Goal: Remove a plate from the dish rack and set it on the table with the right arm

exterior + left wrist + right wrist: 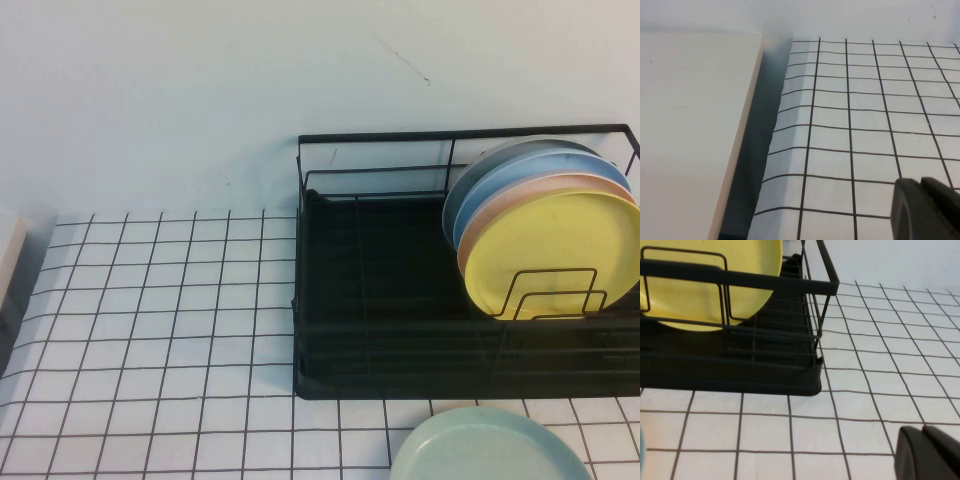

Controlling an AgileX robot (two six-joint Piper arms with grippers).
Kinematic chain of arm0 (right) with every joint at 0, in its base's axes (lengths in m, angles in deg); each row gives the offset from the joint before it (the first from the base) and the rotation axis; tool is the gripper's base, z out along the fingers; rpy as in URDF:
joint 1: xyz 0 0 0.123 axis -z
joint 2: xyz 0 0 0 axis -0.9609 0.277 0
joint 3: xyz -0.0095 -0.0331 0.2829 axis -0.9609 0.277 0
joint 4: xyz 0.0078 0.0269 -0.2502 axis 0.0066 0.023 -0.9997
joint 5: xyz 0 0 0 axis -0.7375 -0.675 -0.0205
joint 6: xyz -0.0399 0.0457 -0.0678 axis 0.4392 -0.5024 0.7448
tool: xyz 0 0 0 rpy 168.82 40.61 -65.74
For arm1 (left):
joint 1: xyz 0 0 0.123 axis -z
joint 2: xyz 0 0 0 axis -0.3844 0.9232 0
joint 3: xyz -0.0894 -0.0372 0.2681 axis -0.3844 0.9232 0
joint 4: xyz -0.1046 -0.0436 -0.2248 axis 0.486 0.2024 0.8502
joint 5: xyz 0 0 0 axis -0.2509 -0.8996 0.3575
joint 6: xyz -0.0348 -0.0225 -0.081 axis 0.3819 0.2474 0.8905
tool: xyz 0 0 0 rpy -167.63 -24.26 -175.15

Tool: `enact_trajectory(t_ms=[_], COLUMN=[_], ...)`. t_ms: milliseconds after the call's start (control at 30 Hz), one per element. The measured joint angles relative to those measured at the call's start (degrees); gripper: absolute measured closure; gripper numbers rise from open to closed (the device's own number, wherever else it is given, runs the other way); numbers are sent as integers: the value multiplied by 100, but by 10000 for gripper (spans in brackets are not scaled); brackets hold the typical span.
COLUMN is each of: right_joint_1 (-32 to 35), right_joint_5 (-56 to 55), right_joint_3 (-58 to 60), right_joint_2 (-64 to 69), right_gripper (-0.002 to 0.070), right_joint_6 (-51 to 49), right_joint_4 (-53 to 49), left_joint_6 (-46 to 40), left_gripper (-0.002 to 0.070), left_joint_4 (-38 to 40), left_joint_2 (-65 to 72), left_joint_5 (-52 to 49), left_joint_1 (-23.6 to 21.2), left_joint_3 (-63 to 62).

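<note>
The yellow plate (pixel 555 250) stands on edge at the front of a stack of plates in the black wire dish rack (pixel 400 300), at the rack's right end. It also shows in the right wrist view (pixel 700 285), behind the rack's wire dividers (pixel 740 365). My right gripper (pixel 925 429) is shut and empty, low over the gridded table (pixel 150 320), in front of the rack and apart from it. My left gripper (pixel 921 182) is shut and empty over the table's far left part. Neither gripper shows in the high view.
A pale green plate (pixel 490 450) lies flat on the table in front of the rack. Peach, blue and grey plates (pixel 520 175) stand behind the yellow one. A white block (pixel 690 125) borders the table's left edge, with a gap between.
</note>
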Motion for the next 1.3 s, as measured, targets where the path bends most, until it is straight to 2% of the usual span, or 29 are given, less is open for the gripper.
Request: enact_trajectory(t_ms=[1300], right_joint_1=[0], right_joint_5=[0], right_joint_3=[0], right_joint_2=[0], right_gripper=[678], right_joint_6=[93], right_joint_4=[-138], left_joint_6=[0], left_gripper=[678], left_joint_4=[0], left_joint_2=[0], left_joint_5=[0], left_joint_1=[0], left_joint_3=[0])
